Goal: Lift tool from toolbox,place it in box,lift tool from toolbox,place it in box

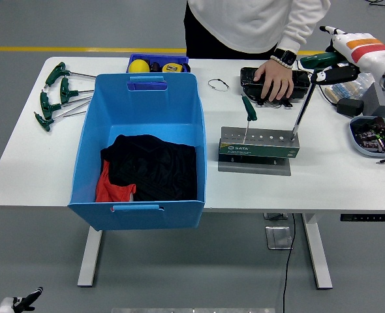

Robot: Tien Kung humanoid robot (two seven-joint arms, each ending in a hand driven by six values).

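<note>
A white tabletop [42, 176] stands on a grey floor with a yellow line at the far side. I take the big blue box [140, 150] as the landmark. To the left of the box lie several green T-handle wrenches [57, 94]. Inside the box, at its near end, there is black and red cloth [147, 171]. Behind the box sits a small blue tray [158, 63] with a yellow ball. To the right of the box stands the green tool holder [260, 145] on a grey base; one green T-handle tool [248, 116] stands in its left hole. Further right of the box, a person's hand [275, 78] rests on a black case [271, 83] at the far edge. Far right of the box, the robot's right hand [339, 62] grips the green handle of a second T-handle tool [303, 107], whose shaft tip is at the right end of the holder. A grey dish [373, 135] with small parts lies near the right edge.
</note>
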